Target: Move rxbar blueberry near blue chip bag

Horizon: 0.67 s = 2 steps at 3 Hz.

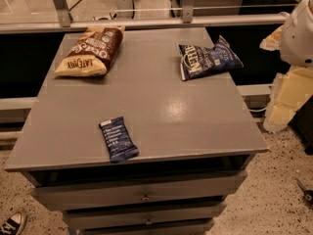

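Note:
The rxbar blueberry [118,139] is a small flat dark blue bar with pale text. It lies near the front edge of the grey table top [161,106], left of centre. The blue chip bag [208,58] is a crinkled navy bag with white lettering and lies at the back right of the table. The bar and the bag are far apart. My open gripper is in view. A white rounded part of my arm [299,31] also shows at the right edge, beside the table and above floor level.
A brown-and-tan chip bag [92,51] lies at the back left of the table. The table is a drawer unit with its drawers [145,195] below the front edge. A metal rail [146,22] runs behind it. The pale yellow fingers of my gripper are in the air to the right.

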Available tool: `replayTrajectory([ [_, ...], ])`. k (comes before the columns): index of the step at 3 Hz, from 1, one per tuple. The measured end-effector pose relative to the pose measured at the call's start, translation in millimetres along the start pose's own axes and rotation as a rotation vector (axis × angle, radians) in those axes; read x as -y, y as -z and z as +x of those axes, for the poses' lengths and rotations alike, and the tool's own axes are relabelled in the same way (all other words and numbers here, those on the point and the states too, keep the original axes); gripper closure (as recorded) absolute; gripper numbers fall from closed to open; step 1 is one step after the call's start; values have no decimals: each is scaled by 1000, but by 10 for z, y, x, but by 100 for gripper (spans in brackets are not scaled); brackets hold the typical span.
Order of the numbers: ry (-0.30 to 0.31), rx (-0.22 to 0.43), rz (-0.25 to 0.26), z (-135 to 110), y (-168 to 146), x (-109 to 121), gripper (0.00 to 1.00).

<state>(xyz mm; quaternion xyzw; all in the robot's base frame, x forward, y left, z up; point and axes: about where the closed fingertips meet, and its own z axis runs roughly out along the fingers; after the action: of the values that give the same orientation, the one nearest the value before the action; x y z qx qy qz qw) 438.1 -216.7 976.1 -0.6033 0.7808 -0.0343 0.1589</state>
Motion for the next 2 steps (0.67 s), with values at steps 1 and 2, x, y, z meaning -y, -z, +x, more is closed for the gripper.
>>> replayTrajectory([
  [1,0,0,0,0,0,0,0],
  [2,19,60,-32,-336,-221,-80,0],
])
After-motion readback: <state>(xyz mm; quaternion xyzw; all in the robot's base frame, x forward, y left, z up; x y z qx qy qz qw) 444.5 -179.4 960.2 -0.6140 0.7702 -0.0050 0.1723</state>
